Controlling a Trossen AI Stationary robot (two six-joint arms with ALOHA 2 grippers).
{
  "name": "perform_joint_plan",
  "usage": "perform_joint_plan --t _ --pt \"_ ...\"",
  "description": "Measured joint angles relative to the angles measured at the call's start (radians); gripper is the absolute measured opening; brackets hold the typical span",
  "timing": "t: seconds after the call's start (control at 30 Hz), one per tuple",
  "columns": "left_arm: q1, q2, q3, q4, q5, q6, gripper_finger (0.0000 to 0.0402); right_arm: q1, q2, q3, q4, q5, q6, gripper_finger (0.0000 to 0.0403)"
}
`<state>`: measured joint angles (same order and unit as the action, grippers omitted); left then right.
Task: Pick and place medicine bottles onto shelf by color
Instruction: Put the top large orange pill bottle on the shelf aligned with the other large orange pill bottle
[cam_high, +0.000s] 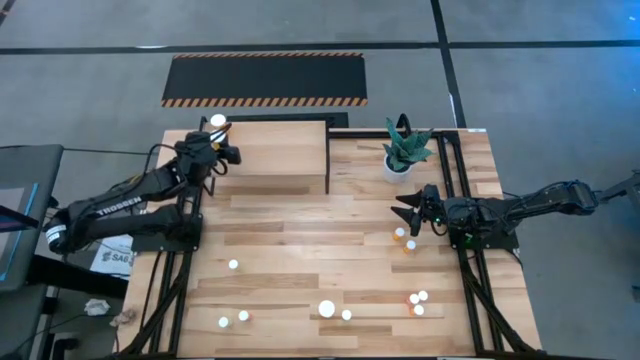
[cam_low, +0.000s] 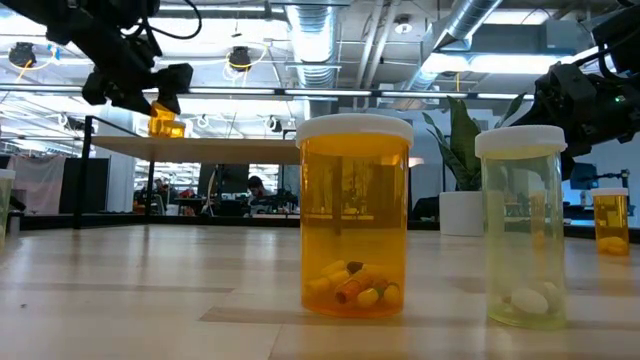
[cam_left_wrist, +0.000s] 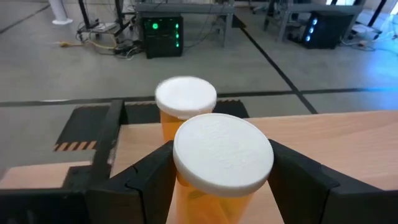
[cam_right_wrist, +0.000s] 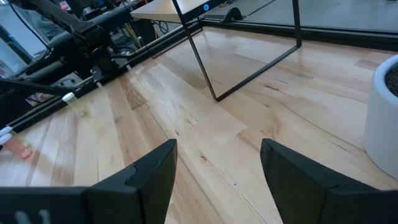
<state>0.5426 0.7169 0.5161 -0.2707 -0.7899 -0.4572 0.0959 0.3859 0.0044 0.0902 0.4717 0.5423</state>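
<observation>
The light-wood shelf (cam_high: 275, 155) stands at the table's far left. My left gripper (cam_high: 222, 152) is over its far left corner, shut on an orange bottle with a white cap (cam_left_wrist: 221, 155), which also shows in the low view (cam_low: 165, 123). A second white-capped orange bottle (cam_left_wrist: 185, 102) stands upright on the shelf just beyond it (cam_high: 218, 121). My right gripper (cam_high: 405, 208) is open and empty, low over the table's right side, near two small bottles (cam_high: 404, 238). Several more bottles stand on the near part of the table (cam_high: 327, 309). My left gripper pinches the orange bottle's body just under its white cap (cam_left_wrist: 186, 186) between its two fingers (cam_left_wrist: 155, 171), one on each side. The fingers come nearly level from the table's near left. The bottle stands upright, its base at the shelf top (cam_low: 200, 147); whether it touches, I cannot tell.
A white pot with a green plant (cam_high: 403, 152) stands at the far right, next to the table's black frame (cam_right_wrist: 249, 68). A black mat with orange-striped edges (cam_high: 265, 78) lies on the floor beyond. A large orange bottle (cam_low: 355, 230) and a yellowish one (cam_low: 520, 225) stand close to the low camera.
</observation>
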Motion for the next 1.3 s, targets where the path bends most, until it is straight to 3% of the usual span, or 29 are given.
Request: perform_joint_plan --t 0.33,0.57,1.3 --pt "0.026 -0.017 -0.030 0.062 -0.026 0.019 0.0217 0.000 0.000 0.000 0.000 0.000 0.000 0.0256" --pt "0.069 0.010 -0.030 0.062 0.026 -0.008 0.0217 0.000 0.000 0.000 0.000 0.000 0.000 0.0256" --pt "0.069 0.062 -0.030 0.068 0.016 -0.063 0.0217 0.000 0.000 0.000 0.000 0.000 0.000 0.0256"
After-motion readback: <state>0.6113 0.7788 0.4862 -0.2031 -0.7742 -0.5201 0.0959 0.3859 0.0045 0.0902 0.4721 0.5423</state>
